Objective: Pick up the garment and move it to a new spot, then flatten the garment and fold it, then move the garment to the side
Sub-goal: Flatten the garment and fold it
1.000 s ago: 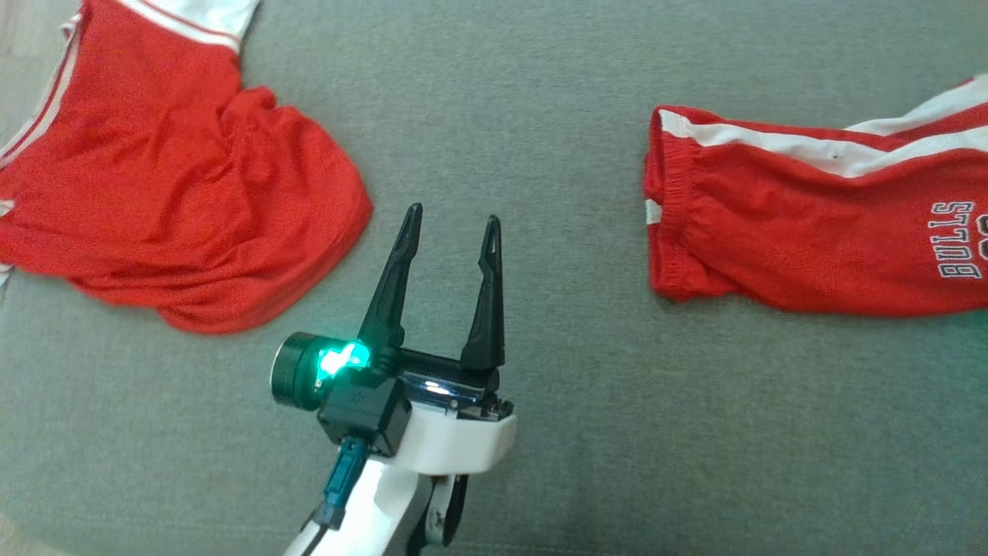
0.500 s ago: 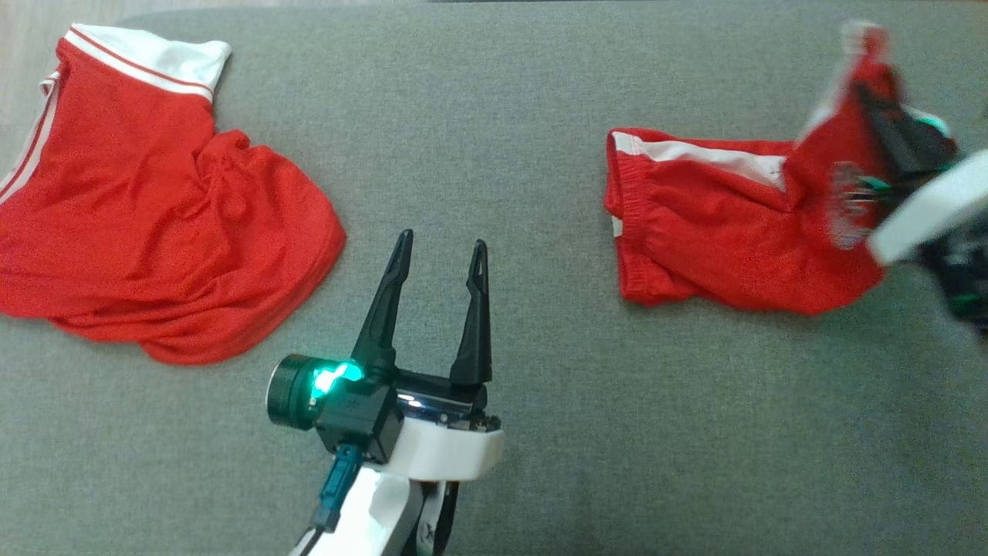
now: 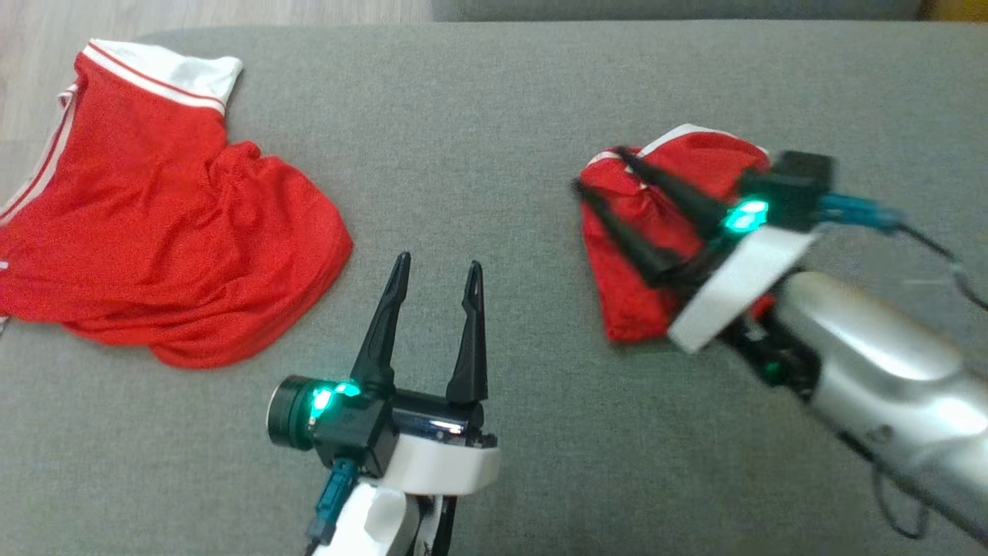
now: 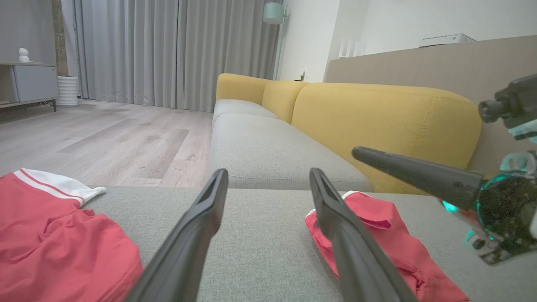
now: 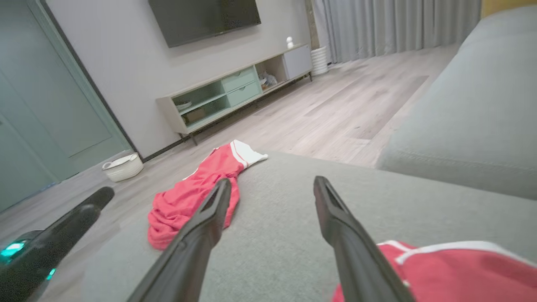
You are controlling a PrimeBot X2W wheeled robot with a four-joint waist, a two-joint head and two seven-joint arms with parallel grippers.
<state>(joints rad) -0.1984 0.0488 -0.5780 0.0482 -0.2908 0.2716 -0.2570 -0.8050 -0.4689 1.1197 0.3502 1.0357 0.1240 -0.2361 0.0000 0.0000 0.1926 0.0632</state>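
Observation:
A red garment with white trim (image 3: 629, 305) lies bunched into a small heap on the right of the grey cushion (image 3: 478, 139). It also appears in the left wrist view (image 4: 377, 235) and the right wrist view (image 5: 461, 272). My right gripper (image 3: 600, 170) hovers over its left end, open, fingers pointing left with nothing between them (image 5: 272, 181). My left gripper (image 3: 438, 264) stands open over bare cushion in the middle (image 4: 268, 172). A second red garment with a white band (image 3: 170, 232) is spread at the left (image 5: 193, 197).
The grey cushion's far edge (image 4: 289, 188) drops to a wooden floor (image 4: 105, 138). Behind it runs a sofa with yellow backrests (image 4: 377, 113). A TV cabinet (image 5: 235, 92) and a white basket (image 5: 123, 167) stand on the floor beyond the left garment.
The right garment's lifted right end has been carried leftward and dropped over the rest, making a smaller heap. My right gripper has let go and moved left with it. The left gripper stays put.

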